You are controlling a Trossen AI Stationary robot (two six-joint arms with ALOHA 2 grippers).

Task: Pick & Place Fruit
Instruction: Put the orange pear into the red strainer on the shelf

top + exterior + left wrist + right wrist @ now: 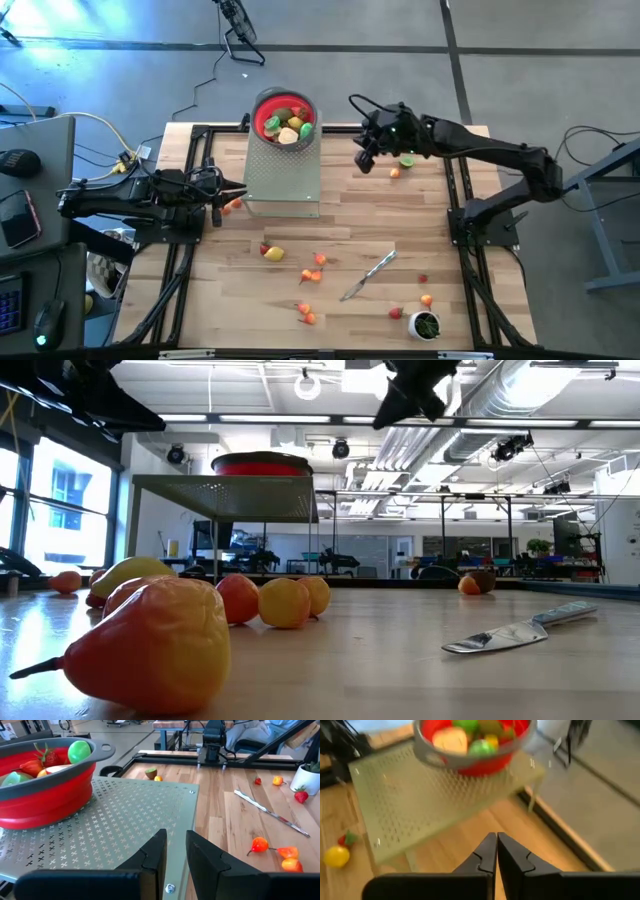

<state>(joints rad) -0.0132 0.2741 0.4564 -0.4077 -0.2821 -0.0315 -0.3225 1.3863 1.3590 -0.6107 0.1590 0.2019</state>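
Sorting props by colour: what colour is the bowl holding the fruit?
Red, with a grey rim: the bowl shows best in the left wrist view.

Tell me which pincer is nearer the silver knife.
Right, though not by much. The right pincer hangs above the table's far side, straight beyond the silver knife. The left pincer sits at the perforated stand's left edge, farther across the table.

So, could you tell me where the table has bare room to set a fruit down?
Bare wood lies between the perforated shelf and the right end effector, and on down to the knife. Near the lemon and orange pieces, fruit crowds the wood.
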